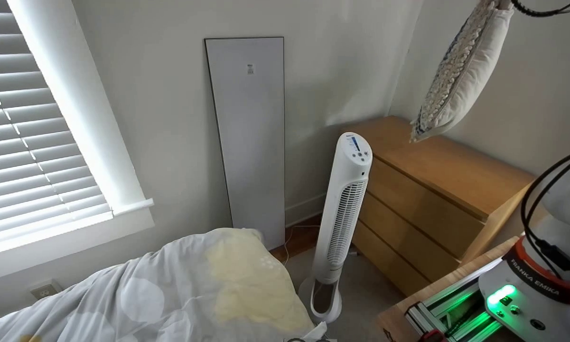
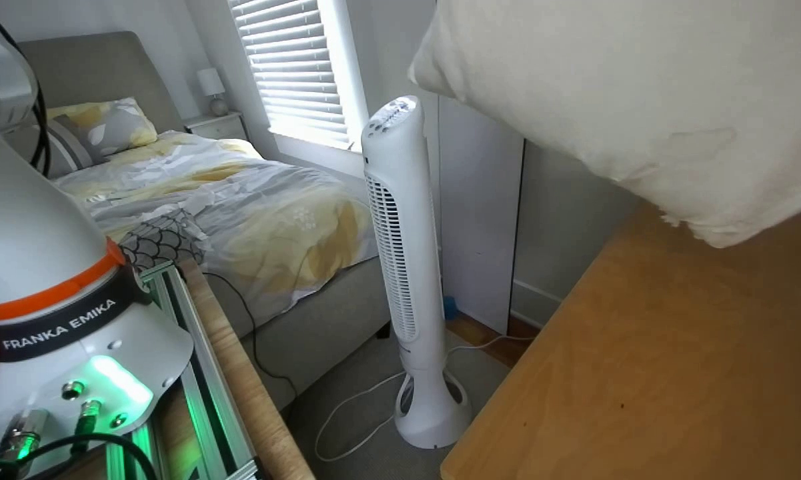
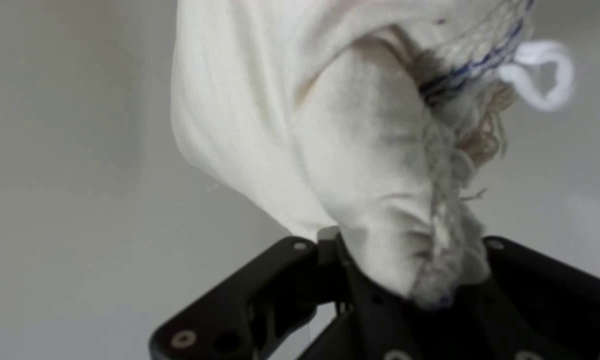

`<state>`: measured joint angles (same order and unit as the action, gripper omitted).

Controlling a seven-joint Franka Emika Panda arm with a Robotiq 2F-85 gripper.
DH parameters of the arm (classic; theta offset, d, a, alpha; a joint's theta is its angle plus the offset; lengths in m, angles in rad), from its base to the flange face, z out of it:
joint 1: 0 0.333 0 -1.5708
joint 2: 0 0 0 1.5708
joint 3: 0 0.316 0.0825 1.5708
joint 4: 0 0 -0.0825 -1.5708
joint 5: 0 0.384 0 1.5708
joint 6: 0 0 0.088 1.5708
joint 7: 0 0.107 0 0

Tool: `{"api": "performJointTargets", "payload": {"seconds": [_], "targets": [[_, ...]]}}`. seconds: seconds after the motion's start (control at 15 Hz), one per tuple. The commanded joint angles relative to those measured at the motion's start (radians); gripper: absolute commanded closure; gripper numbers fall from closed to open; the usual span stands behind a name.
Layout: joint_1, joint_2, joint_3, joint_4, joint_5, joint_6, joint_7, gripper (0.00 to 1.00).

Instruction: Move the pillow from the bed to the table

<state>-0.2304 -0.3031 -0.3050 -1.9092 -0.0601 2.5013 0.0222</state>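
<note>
The pillow (image 1: 465, 78) hangs tilted from its upper end, above the back of the table (image 1: 446, 164), the tan chest of drawers. Its lower corner looks apart from the top, though the gap is hard to judge. In an exterior view the pillow's cream side (image 2: 613, 100) fills the upper right, over the table top (image 2: 640, 373). In the wrist view my gripper (image 3: 409, 255) is shut on a bunched corner of the pillow (image 3: 260, 120); the right fingertip is hidden behind cloth. The gripper is outside both exterior views. The bed (image 1: 171, 289) also shows in an exterior view (image 2: 293, 233).
A tall white tower fan (image 1: 341, 213) stands between bed and table, close to the table's front edge; it also shows in an exterior view (image 2: 400, 233). A flat white panel (image 1: 249, 133) leans on the wall. The robot base (image 2: 73, 360) sits on a wooden stand beside the table.
</note>
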Motion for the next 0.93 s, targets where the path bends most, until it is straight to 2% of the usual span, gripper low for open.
{"api": "performJointTargets", "payload": {"seconds": [0.0, 0.07, 0.13, 0.2, 0.53, 0.6, 0.87], "targets": [[-0.032, 0.033, -0.008, -0.023, 0.034, 0.214, 0.033, 0.96], [-0.039, 0.043, -0.007, -0.037, 0.041, 0.23, 0.049, 0.96], [-0.038, 0.047, -0.004, -0.031, 0.029, 0.152, 0.013, 0.96], [-0.043, 0.06, -0.005, -0.039, 0.029, 0.159, 0.015, 0.83], [-0.043, 0.084, -0.003, -0.046, 0.028, 0.154, 0.016, 0.83], [-0.03, 0.083, -0.005, -0.044, 0.05, 0.13, -0.001, 0.96], [0.009, 0.178, -0.019, -0.027, 0.164, 0.243, -0.072, 0.96]]}}
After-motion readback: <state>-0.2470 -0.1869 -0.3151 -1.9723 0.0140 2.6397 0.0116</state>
